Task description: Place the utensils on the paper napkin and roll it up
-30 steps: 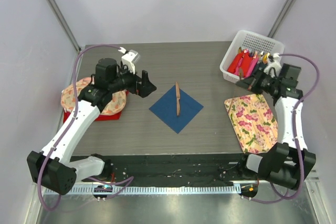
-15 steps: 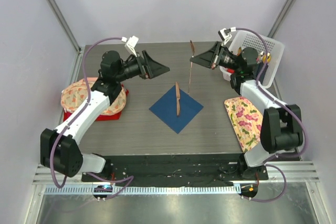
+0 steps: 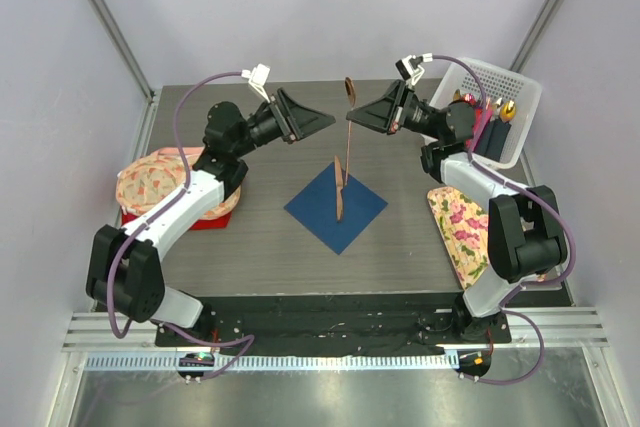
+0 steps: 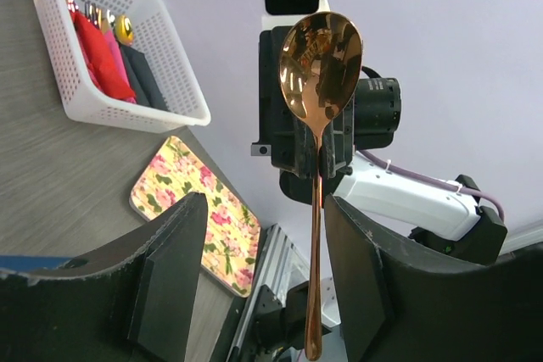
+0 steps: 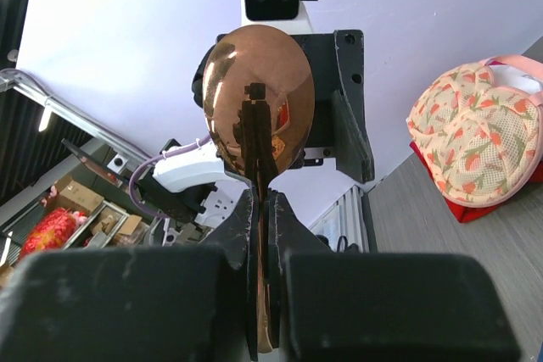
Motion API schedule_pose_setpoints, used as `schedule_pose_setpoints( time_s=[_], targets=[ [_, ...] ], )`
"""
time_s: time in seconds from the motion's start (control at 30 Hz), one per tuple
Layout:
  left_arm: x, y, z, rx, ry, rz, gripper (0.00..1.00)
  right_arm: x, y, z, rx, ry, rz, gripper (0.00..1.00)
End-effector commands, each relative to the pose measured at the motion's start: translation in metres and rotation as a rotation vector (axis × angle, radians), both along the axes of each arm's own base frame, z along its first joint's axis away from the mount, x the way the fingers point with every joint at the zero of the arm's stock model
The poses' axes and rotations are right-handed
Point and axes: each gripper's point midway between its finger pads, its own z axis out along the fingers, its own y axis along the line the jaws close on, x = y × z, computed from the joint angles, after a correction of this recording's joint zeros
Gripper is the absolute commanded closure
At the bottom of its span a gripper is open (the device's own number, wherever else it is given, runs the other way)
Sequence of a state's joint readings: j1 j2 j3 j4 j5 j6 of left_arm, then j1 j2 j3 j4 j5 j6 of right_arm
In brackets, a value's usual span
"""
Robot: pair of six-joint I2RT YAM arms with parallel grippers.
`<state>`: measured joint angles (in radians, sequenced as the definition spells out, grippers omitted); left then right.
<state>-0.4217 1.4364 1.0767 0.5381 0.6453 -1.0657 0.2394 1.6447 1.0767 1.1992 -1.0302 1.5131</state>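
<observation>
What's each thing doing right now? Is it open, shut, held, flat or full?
spoon: held upright in the air, bowl up.
right gripper: shut on the spoon's handle.
left gripper: open, facing the spoon, not touching it.
paper napkin: flat on the table, unrolled.
utensil: lying flat on the paper napkin.
basket: holding rolls.

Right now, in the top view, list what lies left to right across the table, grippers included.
Order: floral cloth pile → left gripper → copper spoon → right gripper holding it → white basket. The blue napkin and floral mat overlap others, so omitted.
</observation>
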Motion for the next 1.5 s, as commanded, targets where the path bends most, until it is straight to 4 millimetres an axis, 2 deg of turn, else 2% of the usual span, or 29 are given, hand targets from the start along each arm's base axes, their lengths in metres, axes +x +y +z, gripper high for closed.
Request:
schedule_pose_setpoints(
  time_s=[0.0,0.33,0.47,0.73,1.37,1.47],
  targets=[
    [-0.005,-0.007,0.018,-0.049,-0.064,-0.005,0.41,-0.012,-0.001,0.022,0.03,-0.098,-0.031,0.99],
    [-0.025,-0.024,0.009,-0.047,-0.039,-0.064,0.49,-0.01,0.004,0.02,0.045,-0.089,-0.046,0.99],
    [-0.028,-0.027,0.01,-0.054,-0.043,-0.069,0.52,-0.01,0.004,0.022,0.048,-0.087,-0.054,0.99],
    [-0.024,-0.031,0.018,-0.078,-0.047,-0.061,0.55,-0.007,0.005,0.014,0.036,-0.063,-0.079,0.99],
    [-0.018,-0.035,0.016,-0.083,-0.046,-0.049,0.63,-0.012,0.009,0.009,0.033,-0.059,-0.065,0.99],
    [-0.017,-0.035,0.017,-0.085,-0.046,-0.047,0.67,-0.012,0.01,0.009,0.033,-0.057,-0.061,0.99]
  ],
)
